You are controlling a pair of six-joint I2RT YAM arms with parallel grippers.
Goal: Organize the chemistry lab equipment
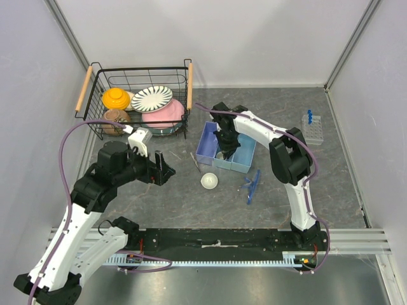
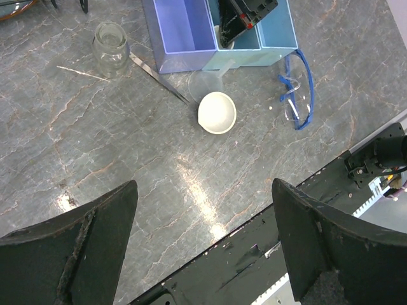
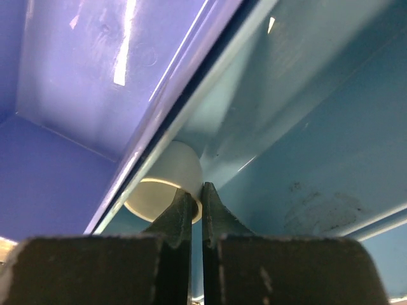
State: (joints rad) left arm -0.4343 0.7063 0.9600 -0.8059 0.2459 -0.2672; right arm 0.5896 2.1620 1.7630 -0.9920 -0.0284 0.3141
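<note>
My right gripper (image 1: pixel 227 152) reaches down into a light-blue compartment of a purple and blue three-part bin (image 1: pixel 206 143). In the right wrist view it (image 3: pixel 196 194) is shut on the rim of a tiny white cup (image 3: pixel 166 181), one finger inside and one outside. The cup sits against the bin's divider (image 3: pixel 172 101). A white dome-shaped dish (image 1: pixel 209 181) (image 2: pixel 217 112) rests on the table just in front of the bin. Beside it lies a thin metal spatula (image 1: pixel 195 162) (image 2: pixel 159 77). My left gripper (image 1: pixel 166 168) (image 2: pixel 203 184) hovers open over bare table, holding nothing.
A clear tube rack (image 1: pixel 312 129) with blue-capped tubes (image 1: pixel 310 115) stands at the far right. Blue-framed clear glasses (image 1: pixel 251 184) (image 2: pixel 296 95) lie right of the dish. A small glass jar (image 2: pixel 110 49) stands left of the bin. A black wire basket (image 1: pixel 137 76) with crockery stands at the back left.
</note>
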